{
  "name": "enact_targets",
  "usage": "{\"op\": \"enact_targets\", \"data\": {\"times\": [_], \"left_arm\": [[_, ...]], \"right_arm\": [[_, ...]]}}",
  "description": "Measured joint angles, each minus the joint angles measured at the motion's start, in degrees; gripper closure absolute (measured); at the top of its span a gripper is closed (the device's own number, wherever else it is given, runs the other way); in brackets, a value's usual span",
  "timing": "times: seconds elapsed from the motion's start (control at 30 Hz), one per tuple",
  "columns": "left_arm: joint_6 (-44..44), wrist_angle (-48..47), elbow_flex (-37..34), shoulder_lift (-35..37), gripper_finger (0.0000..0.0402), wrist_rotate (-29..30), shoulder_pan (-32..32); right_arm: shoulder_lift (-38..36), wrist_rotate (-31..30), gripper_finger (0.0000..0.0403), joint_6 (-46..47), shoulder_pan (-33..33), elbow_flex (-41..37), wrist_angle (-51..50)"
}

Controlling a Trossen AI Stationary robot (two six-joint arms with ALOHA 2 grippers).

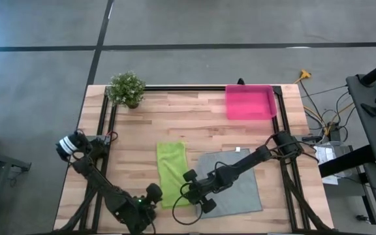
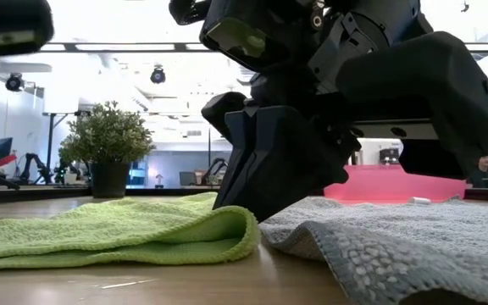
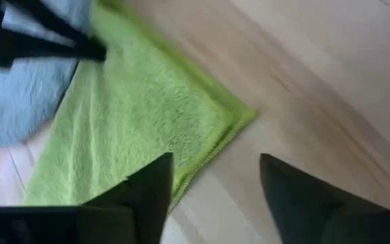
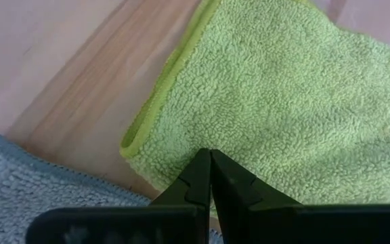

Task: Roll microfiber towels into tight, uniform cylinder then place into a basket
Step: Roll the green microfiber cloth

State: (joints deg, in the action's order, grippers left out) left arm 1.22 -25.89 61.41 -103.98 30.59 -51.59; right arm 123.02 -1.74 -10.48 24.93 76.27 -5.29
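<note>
The lime green towel (image 1: 172,173) lies folded double on the wooden table, and the grey towel (image 1: 235,186) lies flat just to its right. At the far right stands the pink basket (image 1: 249,102). My left gripper (image 3: 215,163) is open just above the green towel's near left corner (image 3: 244,116), one finger over the cloth and the other over bare wood. My right gripper (image 4: 210,157) is shut, its tips at the green towel's right edge (image 4: 147,129) beside the grey towel (image 4: 39,183). My right gripper comes slanting down from the table's right. Its shut fingertips (image 2: 246,207) stand at the green towel's top layer, close to the doubled edge (image 2: 242,230). I cannot tell whether they press on the cloth or hang just over it.
A small potted plant (image 1: 126,88) stands at the far left corner. Black rails (image 1: 104,124) run along the table's left and right sides. Bare wood lies between the towels and the basket.
</note>
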Motion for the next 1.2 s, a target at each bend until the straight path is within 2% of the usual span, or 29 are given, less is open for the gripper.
{"op": "enact_targets", "data": {"times": [0.1,0.17,0.3,0.4,0.67,0.87,1.2], "left_arm": [[6.34,1.32,-0.42,-0.50,0.0159,0.01,-0.40],[10.04,3.51,-0.60,-1.85,0.0149,1.04,-0.39],[17.31,6.03,0.04,-4.94,0.0152,5.28,-0.20],[19.26,6.25,0.57,-6.41,0.0163,7.56,-0.23],[18.63,6.85,0.72,-8.29,0.0214,7.54,-0.18],[18.05,11.98,0.68,-9.87,0.0268,7.29,-0.09],[5.53,11.37,1.05,-9.42,0.0351,6.23,-0.07]], "right_arm": [[0.00,-0.39,0.0394,0.02,-0.04,-0.03,0.07],[0.00,-1.07,0.0394,0.02,0.01,-0.03,0.08],[-0.02,-1.24,0.0394,0.44,0.00,-0.20,0.17],[-0.10,-1.32,0.0394,0.46,-0.02,-0.54,0.33],[-0.11,-1.35,0.0394,0.46,-0.07,-0.81,0.48],[-0.11,-1.33,0.0394,1.51,-0.07,-1.16,0.69],[-0.11,-1.36,0.0394,1.53,-0.07,-1.40,0.62]]}}
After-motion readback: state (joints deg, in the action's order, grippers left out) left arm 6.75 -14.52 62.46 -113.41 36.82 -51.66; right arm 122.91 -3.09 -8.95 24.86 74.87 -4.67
